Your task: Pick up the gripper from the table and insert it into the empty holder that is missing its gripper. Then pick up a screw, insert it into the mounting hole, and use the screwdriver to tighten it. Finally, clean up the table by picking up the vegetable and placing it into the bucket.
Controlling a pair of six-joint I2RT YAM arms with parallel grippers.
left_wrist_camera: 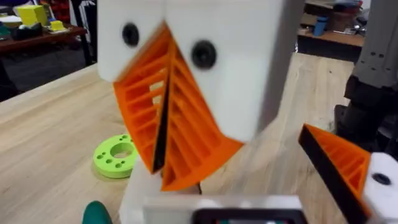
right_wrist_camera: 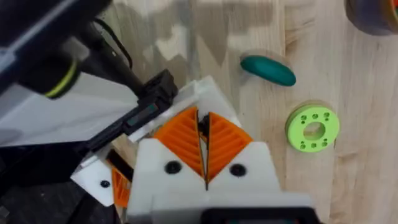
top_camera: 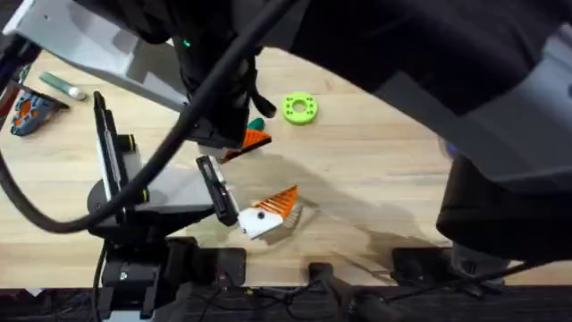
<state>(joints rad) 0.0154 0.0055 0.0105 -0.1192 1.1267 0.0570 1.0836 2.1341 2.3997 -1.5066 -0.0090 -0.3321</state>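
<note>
White wedge-shaped plastic holder (right_wrist_camera: 208, 93), the bare mount on my left arm, sits just past the tips of my right jaws, touching or nearly touching them; I cannot tell which. My right gripper (right_wrist_camera: 203, 118) is clenched: its two orange ribbed pads (right_wrist_camera: 227, 143) press together along a thin dark seam. Whether the small orange gripper piece is pinched in that seam I cannot tell. From the left wrist, those jaws hang point-down right in front of me.

My left gripper (top_camera: 268, 215) is spread wide and grasps nothing. On its other side is the fitted orange ribbed finger with a black face (left_wrist_camera: 339, 165), bolted to its own white mount (left_wrist_camera: 379, 180) and well apart from the right jaws.

Beyond my right jaws lies the dark green oblong toy vegetable (right_wrist_camera: 267, 70), flat on the pale wooden table (top_camera: 402, 179) and clear of the tips. The bright green plastic ring (right_wrist_camera: 313, 129) lies flat near the vegetable, not touching it. In the overhead view it is to the right of my right jaws and farther out. The round bucket with a dark wall and tan rim (right_wrist_camera: 373, 12) is farther still, past both.
</note>
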